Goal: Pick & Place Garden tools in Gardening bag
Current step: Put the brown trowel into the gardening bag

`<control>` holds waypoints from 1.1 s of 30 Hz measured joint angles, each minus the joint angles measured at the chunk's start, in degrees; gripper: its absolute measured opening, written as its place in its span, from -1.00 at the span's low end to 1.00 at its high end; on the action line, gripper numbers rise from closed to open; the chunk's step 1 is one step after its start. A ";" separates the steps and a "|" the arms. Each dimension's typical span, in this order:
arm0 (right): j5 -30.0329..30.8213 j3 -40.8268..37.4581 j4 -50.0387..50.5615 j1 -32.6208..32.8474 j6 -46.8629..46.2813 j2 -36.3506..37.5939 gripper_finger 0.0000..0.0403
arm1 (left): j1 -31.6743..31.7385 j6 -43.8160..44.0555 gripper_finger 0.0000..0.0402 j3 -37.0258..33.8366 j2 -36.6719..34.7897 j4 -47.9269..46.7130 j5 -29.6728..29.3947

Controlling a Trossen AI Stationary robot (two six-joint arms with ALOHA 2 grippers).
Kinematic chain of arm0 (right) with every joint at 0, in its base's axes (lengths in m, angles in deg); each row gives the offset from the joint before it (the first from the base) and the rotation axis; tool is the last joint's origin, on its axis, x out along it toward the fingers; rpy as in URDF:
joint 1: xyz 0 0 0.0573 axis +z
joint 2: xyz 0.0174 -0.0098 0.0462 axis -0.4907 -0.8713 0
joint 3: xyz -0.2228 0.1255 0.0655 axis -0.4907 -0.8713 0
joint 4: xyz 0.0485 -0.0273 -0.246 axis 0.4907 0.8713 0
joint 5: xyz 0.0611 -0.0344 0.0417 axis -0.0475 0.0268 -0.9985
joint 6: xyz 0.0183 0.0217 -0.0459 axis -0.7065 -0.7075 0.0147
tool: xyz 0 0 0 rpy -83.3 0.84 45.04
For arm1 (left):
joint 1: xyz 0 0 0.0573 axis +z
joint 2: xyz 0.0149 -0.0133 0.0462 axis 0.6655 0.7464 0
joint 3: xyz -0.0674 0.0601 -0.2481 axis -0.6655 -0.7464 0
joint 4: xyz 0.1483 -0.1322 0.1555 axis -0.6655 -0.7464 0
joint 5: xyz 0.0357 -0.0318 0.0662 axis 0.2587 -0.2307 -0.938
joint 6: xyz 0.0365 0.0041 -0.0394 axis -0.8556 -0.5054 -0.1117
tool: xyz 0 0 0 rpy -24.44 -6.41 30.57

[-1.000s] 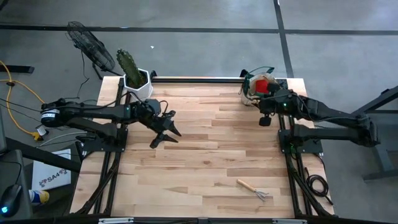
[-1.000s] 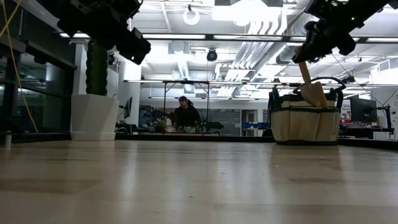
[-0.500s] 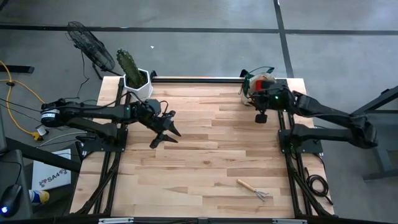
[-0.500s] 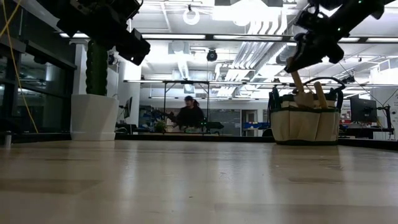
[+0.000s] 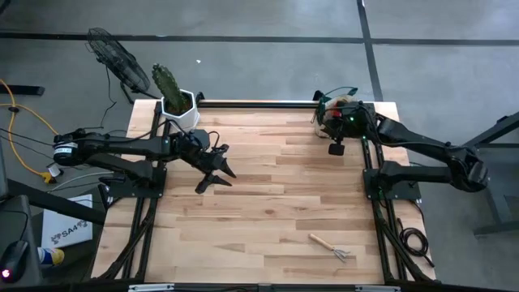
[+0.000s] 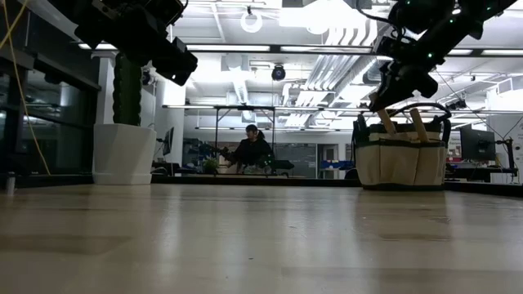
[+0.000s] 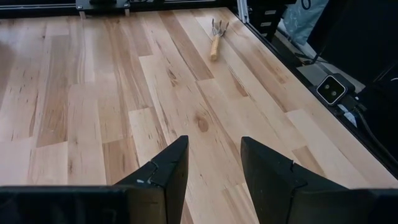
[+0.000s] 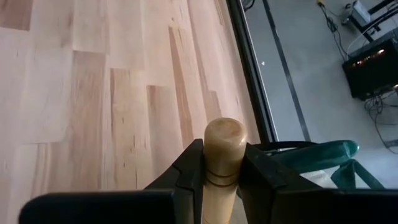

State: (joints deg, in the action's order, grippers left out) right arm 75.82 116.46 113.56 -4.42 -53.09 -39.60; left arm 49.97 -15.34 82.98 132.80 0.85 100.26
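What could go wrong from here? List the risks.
1. The right gripper is shut on a wooden handle over the bag. Letting go too early could leave the tool leaning out over the rim.
2. Other handles already stand in the bag, so the new tool may jam against them.
3. The rake lies near the table's front edge; a clumsy grab might push it off.

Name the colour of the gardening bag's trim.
Dark green trim on the tan gardening bag; the low view shows it best.
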 joint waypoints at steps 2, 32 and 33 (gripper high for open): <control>-0.09 0.00 -0.56 -0.84 -0.36 -0.23 -0.69 | 0.00 0.01 -0.29 0.00 0.00 0.00 0.00; 6.18 0.00 -1.97 -4.53 -10.76 -0.27 -0.57 | 0.00 0.21 -0.29 0.00 0.02 -1.75 0.11; 6.27 0.00 -1.97 -4.52 -11.05 -0.25 -0.57 | 0.00 0.21 -0.29 0.00 0.02 -1.75 0.11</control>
State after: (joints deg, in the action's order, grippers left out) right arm 82.09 116.46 111.59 -8.94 -64.14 -39.85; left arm 49.97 -15.14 82.98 132.82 -0.90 100.37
